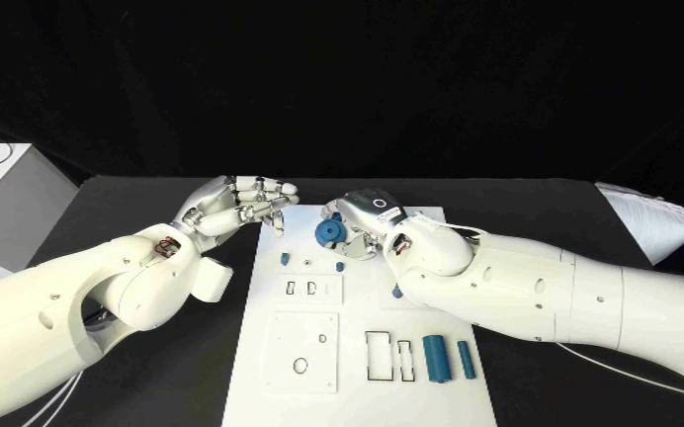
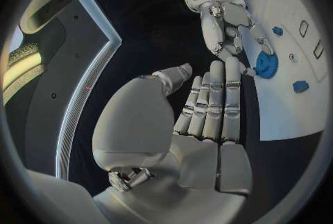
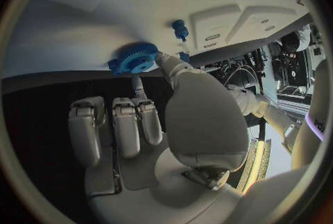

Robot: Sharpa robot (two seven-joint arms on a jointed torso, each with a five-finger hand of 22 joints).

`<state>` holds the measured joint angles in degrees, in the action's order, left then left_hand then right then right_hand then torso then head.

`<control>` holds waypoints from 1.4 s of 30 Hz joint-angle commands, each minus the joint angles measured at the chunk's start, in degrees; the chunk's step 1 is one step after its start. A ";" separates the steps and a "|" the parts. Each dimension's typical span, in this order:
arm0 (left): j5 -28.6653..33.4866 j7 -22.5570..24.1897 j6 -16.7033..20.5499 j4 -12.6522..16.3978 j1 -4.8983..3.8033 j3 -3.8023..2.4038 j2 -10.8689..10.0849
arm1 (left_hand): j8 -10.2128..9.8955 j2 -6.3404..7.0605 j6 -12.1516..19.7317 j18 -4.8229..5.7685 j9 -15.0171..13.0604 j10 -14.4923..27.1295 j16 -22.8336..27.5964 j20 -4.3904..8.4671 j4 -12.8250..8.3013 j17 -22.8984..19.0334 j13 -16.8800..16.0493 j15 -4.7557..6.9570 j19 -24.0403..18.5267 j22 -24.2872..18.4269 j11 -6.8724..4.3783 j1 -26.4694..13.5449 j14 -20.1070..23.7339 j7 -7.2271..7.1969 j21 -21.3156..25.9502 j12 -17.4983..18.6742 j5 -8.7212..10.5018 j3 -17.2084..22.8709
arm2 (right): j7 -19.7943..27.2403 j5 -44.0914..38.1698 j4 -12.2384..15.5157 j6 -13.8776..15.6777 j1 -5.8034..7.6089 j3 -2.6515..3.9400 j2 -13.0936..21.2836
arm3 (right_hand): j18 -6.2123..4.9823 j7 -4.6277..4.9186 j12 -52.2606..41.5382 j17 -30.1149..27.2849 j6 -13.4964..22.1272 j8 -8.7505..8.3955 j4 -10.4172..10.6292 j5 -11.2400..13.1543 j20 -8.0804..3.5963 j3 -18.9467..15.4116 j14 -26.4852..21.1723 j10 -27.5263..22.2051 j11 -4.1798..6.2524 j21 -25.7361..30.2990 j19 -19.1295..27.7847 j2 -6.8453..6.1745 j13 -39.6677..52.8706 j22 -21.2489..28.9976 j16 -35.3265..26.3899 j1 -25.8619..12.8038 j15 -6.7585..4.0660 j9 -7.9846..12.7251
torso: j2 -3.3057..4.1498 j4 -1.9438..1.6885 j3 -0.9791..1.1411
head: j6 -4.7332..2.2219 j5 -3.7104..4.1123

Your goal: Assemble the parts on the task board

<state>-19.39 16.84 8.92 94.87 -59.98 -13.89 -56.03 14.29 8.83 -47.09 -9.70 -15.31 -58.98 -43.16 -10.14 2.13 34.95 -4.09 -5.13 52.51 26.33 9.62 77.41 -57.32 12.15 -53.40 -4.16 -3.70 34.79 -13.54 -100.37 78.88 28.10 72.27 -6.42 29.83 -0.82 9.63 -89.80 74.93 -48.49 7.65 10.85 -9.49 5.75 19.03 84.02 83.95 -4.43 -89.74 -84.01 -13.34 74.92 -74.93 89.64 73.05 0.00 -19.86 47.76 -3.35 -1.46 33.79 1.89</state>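
The white board [image 1: 357, 348] lies lengthwise on the black table [image 1: 128, 210], and the right hand [image 1: 374, 221] sits at its far end with a blue gear [image 1: 329, 232] at its fingertips. In the right wrist view the thumb and one finger [image 3: 141, 89] meet the gear's [image 3: 133, 59] toothed rim while the other fingers lie curled away from it, so this hand pinches the gear (whether the gear already rests flat on the board I cannot tell). A small blue peg [image 3: 180, 28] stands on the board near the gear. The left hand [image 1: 235, 205] hangs over the table just beside the board's far left corner, holding nothing, its fingers [image 2: 215, 99] straight and side by side with the thumb set apart from them; in its wrist view the right hand [image 2: 232, 29] and the gear [image 2: 266, 64] appear beyond those fingertips. Nearer the robot, the board carries a few small blue pieces [image 1: 286, 258] by its left edge, several rectangular cut-outs [image 1: 380, 355], and two blue cylinders [image 1: 435, 359] lying side by side toward its right edge.
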 commanded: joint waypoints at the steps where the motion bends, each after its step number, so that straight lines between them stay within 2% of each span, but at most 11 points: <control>1: 0.63 0.62 -1.18 0.10 -0.01 -0.04 0.02 | -0.20 -0.10 0.18 -0.91 -0.11 0.17 -0.34 0.09 0.00 -0.11 -0.06 0.13 -0.38 0.05 -0.03 -0.45 0.35 1.37 -0.29 -0.33 0.13 0.15 | 0.71 1.59 0.02 -0.81 -0.01 0.00 0.26 | 0.73 0.54 0.74 15.07 1.18 -1.22 5.61 4.99 0.77 -7.40 5.98 5.10 -0.86 0.01 -5.84 1.29 14.27 -14.74 0.36 -0.69 0.97 0.53 | -0.01 0.06 0.03 | -0.07 -0.06; 3: 0.88 0.61 -1.21 0.10 -0.01 -0.04 0.00 | -0.20 -0.10 0.18 -0.91 -0.11 0.17 -0.34 0.09 0.01 -0.11 -0.06 0.13 -0.39 0.05 -0.03 -0.48 0.35 1.37 -0.30 -0.34 0.13 0.14 | 0.82 2.20 0.14 -0.87 -0.01 0.00 0.56 | 0.73 0.75 0.69 15.07 0.90 -1.34 6.12 4.55 1.00 -8.79 5.98 5.15 -1.11 0.01 -5.84 1.94 14.31 -14.75 0.36 -2.25 1.06 0.67 | 0.01 0.03 0.05 | -0.07 -0.09; 5: 1.02 0.58 -1.24 0.11 -0.01 -0.04 -0.03 | -0.20 -0.10 0.18 -0.91 -0.11 0.17 -0.34 0.09 0.01 -0.11 -0.06 0.13 -0.39 0.05 -0.03 -0.48 0.35 1.37 -0.30 -0.34 0.13 0.14 | 1.03 2.80 0.20 -0.91 -0.01 -0.01 0.85 | 0.74 0.75 0.64 15.07 0.32 -1.20 6.11 3.90 1.08 -8.81 5.98 5.21 -1.14 0.00 -5.85 2.52 14.36 -14.76 0.36 -2.87 1.11 0.67 | 0.04 0.01 0.08 | -0.08 -0.10; 6: 1.10 0.58 -1.28 0.10 -0.01 -0.04 -0.04 | -0.20 -0.10 0.18 -0.91 -0.11 0.17 -0.34 0.09 0.01 -0.11 -0.06 0.13 -0.39 0.05 -0.03 -0.48 0.35 1.37 -0.30 -0.34 0.13 0.14 | 1.23 3.15 0.23 -0.89 -0.01 -0.01 1.08 | 0.77 0.59 0.35 15.07 -0.50 -0.97 6.03 2.92 1.08 -8.13 5.98 5.50 -1.02 -0.11 -5.91 3.76 14.61 -14.90 0.36 -3.31 1.03 0.66 | 0.06 0.04 0.08 | -0.08 -0.14; 12: 1.20 0.50 -1.35 0.02 -0.01 -0.04 -0.04 | -0.20 -0.12 0.19 -0.91 -0.12 0.19 -0.35 0.08 0.04 -0.13 -0.06 0.13 -0.40 0.04 -0.02 -0.51 0.36 1.38 -0.31 -0.34 0.13 0.13 | 1.83 3.86 0.53 -0.80 -0.03 -0.02 1.60 | 0.81 0.34 0.03 15.07 -1.85 -0.55 5.90 2.18 0.91 -7.18 5.98 5.82 -0.79 -0.23 -5.98 4.55 14.88 -15.03 0.36 -3.37 0.81 0.62 | 0.02 0.16 0.14 | 0.01 -0.29; 15: 1.22 0.48 -1.36 0.00 -0.01 -0.04 0.01 | -0.23 -0.17 0.24 -0.90 -0.12 0.26 -0.36 0.07 0.14 -0.14 -0.05 0.10 -0.43 0.04 0.01 -0.62 0.36 1.43 -0.33 -0.33 0.12 0.11 | 2.10 4.27 0.49 -0.97 -0.06 -0.03 1.72 | 0.81 0.23 -0.10 15.07 -2.59 -0.27 5.88 1.91 0.82 -6.79 5.98 5.95 -0.69 -0.24 -5.98 4.94 15.00 -15.05 0.36 -3.52 0.72 0.57 | -0.01 0.10 0.12 | 0.07 -0.26; 18: 1.23 0.43 -1.35 -0.01 -0.01 -0.04 0.02 | -0.24 -0.21 0.26 -0.90 -0.12 0.29 -0.37 0.06 0.19 -0.15 -0.05 0.09 -0.44 0.03 0.02 -0.68 0.36 1.45 -0.33 -0.33 0.12 0.11 | 2.38 4.73 0.43 -1.56 -0.08 -0.03 1.88 | 0.82 -0.17 -0.20 15.07 -4.22 0.34 5.86 0.57 0.51 -5.60 5.98 6.05 -0.34 -0.26 -5.99 6.43 15.08 -15.07 0.36 -4.72 0.37 0.49 | 0.03 0.07 0.10 | 0.12 -0.20; 22: 1.23 0.37 -1.28 -0.04 -0.01 -0.04 -0.01 | -0.24 -0.21 0.26 -0.90 -0.12 0.29 -0.37 0.06 0.19 -0.15 -0.05 0.09 -0.44 0.03 0.02 -0.68 0.36 1.45 -0.33 -0.33 0.12 0.11 | 2.52 5.22 0.32 -2.50 -0.10 -0.05 2.06 | 0.82 -0.54 -0.20 15.07 -5.08 0.63 5.87 -0.14 0.18 -4.57 5.98 6.05 -0.03 -0.26 -5.99 7.59 15.08 -15.07 0.36 -5.98 -0.02 0.54 | 0.04 0.06 0.06 | 0.09 -0.24; 31: 1.10 0.20 -0.98 -0.01 -0.01 -0.04 -0.03 | -0.30 -0.30 0.37 -0.91 -0.12 0.43 -0.41 0.05 0.22 -0.18 -0.03 0.08 -0.47 0.01 0.05 -0.67 0.36 1.49 -0.37 -0.30 0.08 0.16 | 2.44 5.29 0.31 -3.22 -0.14 -0.07 2.56 | 0.82 -0.66 -0.20 15.07 -5.35 0.69 5.83 -0.29 0.01 -4.13 5.98 6.05 0.08 -0.26 -5.99 7.96 15.08 -15.07 0.36 -6.50 -0.22 0.58 | 0.03 -0.03 0.04 | 0.14 -0.37; 37: 1.01 0.18 -0.84 0.09 -0.01 -0.04 -0.16 | -0.30 -0.30 0.37 -0.91 -0.12 0.43 -0.41 0.05 0.22 -0.18 -0.03 0.08 -0.47 0.01 0.05 -0.67 0.36 1.49 -0.37 -0.30 0.08 0.16 | 2.91 5.48 0.32 -3.95 -0.16 -0.08 2.98 | 0.82 -0.73 -0.20 15.07 -5.50 0.72 5.69 -0.50 -0.09 -3.93 5.98 6.05 0.14 -0.26 -5.99 7.84 15.08 -15.07 0.36 -6.51 -0.31 0.61 | 0.01 0.02 -0.05 | 0.27 -0.60; 42: 0.99 0.07 -0.49 0.12 -0.01 -0.04 -0.20 | -0.31 -0.32 0.39 -0.92 -0.13 0.47 -0.43 0.05 0.15 -0.19 -0.03 0.09 -0.48 0.01 0.05 -0.58 0.36 1.51 -0.40 -0.31 0.08 0.20 | 3.98 6.88 0.55 -5.69 -0.17 -0.09 3.09 | 0.82 -0.83 -0.20 15.07 -5.61 0.70 5.55 -1.07 -0.25 -3.32 5.98 6.05 0.25 -0.26 -5.99 7.87 15.08 -15.07 0.36 -6.25 -0.46 0.68 | 0.03 0.05 0.02 | 0.44 -0.73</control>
<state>-18.54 16.70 8.73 94.84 -59.98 -13.90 -56.26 14.29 8.52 -47.09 -9.70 -15.35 -58.98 -43.38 -10.14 2.13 34.85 -4.08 -5.12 52.51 26.31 9.63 77.11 -57.32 12.15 -53.64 -4.16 -3.70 34.79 -10.43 -94.72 79.50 25.95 72.37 -6.29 32.80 -0.82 8.80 -89.80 74.91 -53.61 8.05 16.43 -10.47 5.94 15.46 83.96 84.12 -4.56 -89.74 -84.01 -5.57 74.94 -74.90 89.64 66.65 -0.17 -19.12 47.79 -3.33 -1.46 34.14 1.22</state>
